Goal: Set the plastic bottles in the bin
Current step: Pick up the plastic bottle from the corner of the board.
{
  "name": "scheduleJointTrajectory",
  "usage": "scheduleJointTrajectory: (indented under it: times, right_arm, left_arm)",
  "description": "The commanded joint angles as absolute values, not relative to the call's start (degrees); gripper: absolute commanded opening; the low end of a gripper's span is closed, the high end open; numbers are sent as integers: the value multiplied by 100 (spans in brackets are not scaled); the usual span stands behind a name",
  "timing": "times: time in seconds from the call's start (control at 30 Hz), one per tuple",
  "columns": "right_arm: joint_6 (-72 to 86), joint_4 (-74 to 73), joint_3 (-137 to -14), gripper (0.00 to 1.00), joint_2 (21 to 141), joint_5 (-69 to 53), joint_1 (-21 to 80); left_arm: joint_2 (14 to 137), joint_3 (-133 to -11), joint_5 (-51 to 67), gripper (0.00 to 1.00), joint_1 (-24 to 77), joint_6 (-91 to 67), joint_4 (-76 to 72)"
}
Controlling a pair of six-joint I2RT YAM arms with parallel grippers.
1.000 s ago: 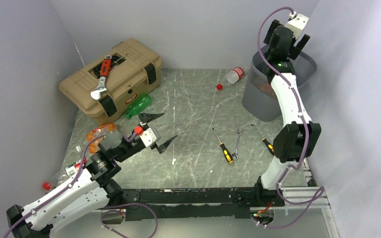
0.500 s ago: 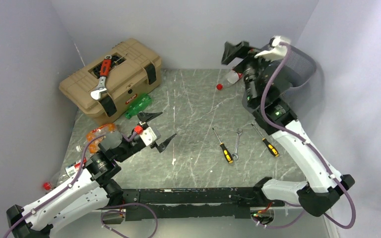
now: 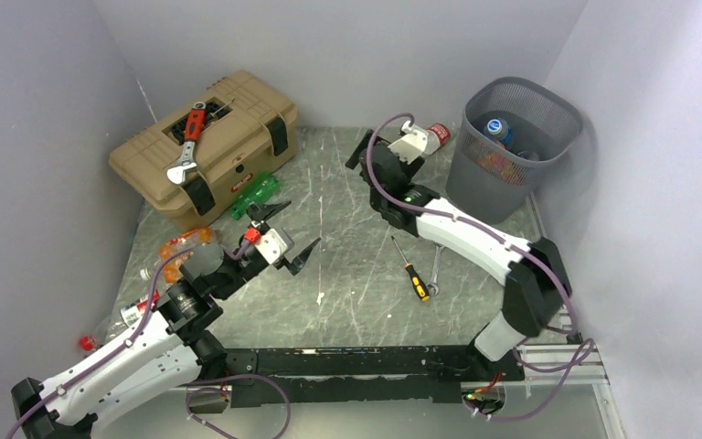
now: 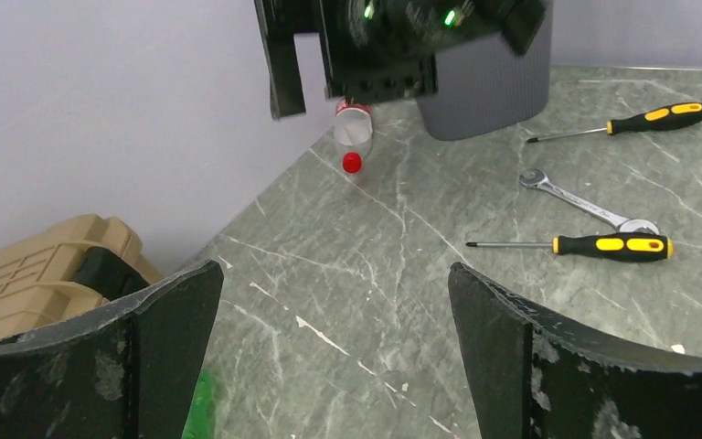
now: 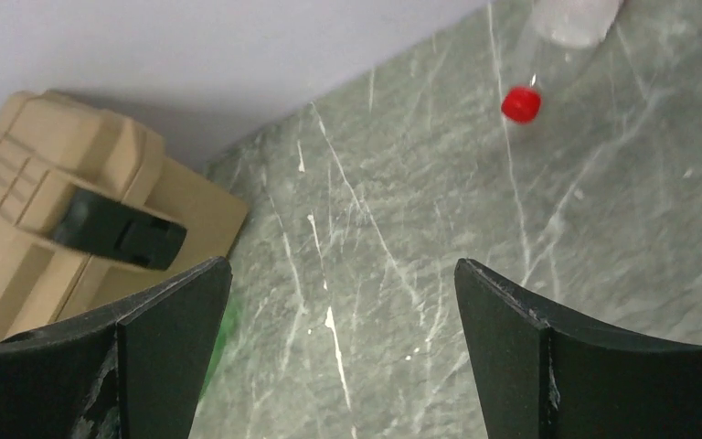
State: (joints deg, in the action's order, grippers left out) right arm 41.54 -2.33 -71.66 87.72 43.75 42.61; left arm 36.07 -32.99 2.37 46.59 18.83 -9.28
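Observation:
The grey mesh bin stands at the back right with a blue-capped bottle inside. A clear bottle with a red label lies left of the bin; its red cap shows in the left wrist view and the right wrist view. A green bottle lies by the toolbox. An orange-labelled bottle and a clear red-capped bottle lie at the left. My right gripper is open and empty, high above the table near the red-label bottle. My left gripper is open and empty near the green bottle.
A tan toolbox with a red-handled wrench on its lid sits at the back left. A screwdriver, a wrench and, partly under the right arm, another screwdriver lie on the marble table right of centre.
My right arm has swung from above the bin down and left to the table's back middle, uncovering the bin. The left gripper has shifted only slightly.

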Motion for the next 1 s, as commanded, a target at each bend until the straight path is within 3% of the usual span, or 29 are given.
scheduleJointTrajectory:
  times: [0.0, 0.37, 0.97]
  right_arm:
    - [5766, -803, -7880, 97, 9507, 4982, 4073]
    - [6795, -2077, -9820, 98, 11900, 4865, 2948]
    - [7317, -2533, -10710, 98, 13284, 4723, 2317]
  left_arm:
    - [3540, -3271, -67, 99, 4684, 2007, -1274]
    - [3803, -3323, -121, 99, 4685, 2021, -1210]
    - [3801, -3322, -152, 99, 4685, 1995, -1236]
